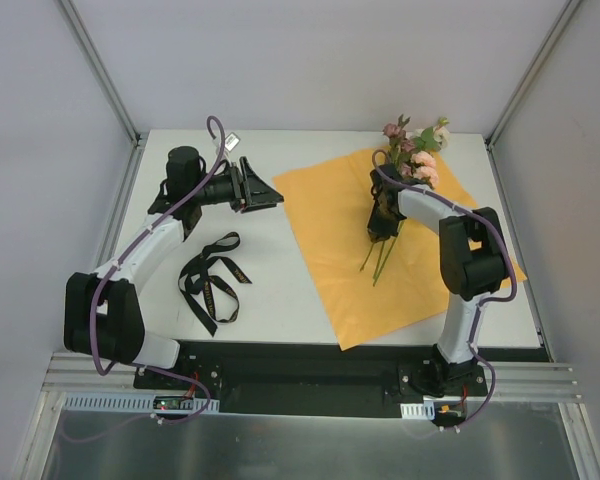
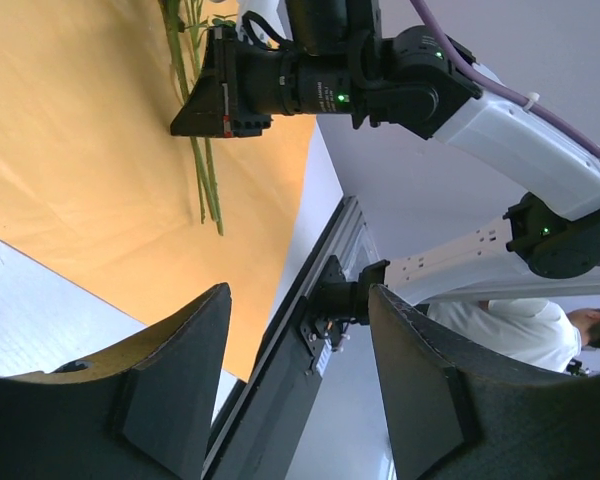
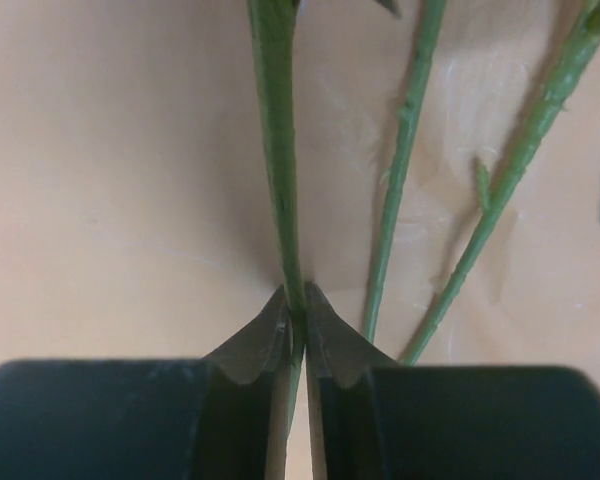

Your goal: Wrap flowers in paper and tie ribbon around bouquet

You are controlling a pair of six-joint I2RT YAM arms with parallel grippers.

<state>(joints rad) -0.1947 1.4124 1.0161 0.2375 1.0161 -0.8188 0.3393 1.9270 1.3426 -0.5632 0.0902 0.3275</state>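
The right gripper (image 3: 295, 312) is clamped on one green stem of the flowers (image 1: 417, 152), which lie on the orange paper (image 1: 330, 215) with their blooms at its far edge. The left gripper (image 1: 263, 192) hovers with jaws apart and empty beside the paper's left corner. The black ribbon (image 1: 212, 282) lies loose on the white table (image 1: 270, 300), left of the sheet.

On paper (image 1: 325, 215): flowers (image 1: 417, 160). Left of paper, on table (image 1: 280, 300): ribbon (image 1: 212, 282).
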